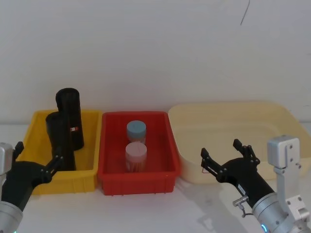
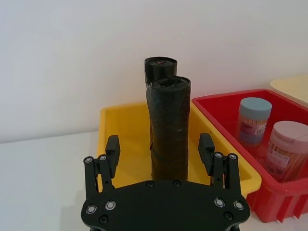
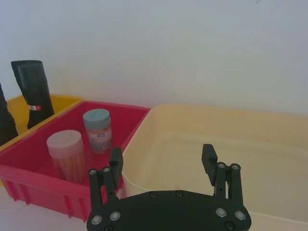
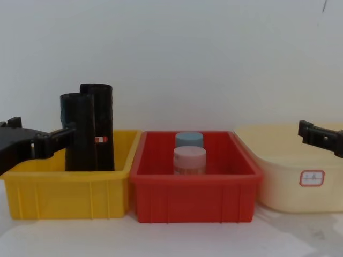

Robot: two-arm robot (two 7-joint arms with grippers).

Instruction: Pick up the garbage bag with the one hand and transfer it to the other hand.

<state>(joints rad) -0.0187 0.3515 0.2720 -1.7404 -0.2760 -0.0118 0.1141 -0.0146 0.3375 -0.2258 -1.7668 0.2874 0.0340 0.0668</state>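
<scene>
Garbage bag upright in the yellow bin, on the left.
Left pincer spread open, a finger either side of the roll; right pincer open too, near the cream bin.

We log our left gripper reaching forward at the lower left, roughly level, its fingers spread wide with the tips pointing away from the body. Our right gripper sits forward at the lower right, angled slightly inward, with its jaws equally wide apart and nothing between them.
</scene>
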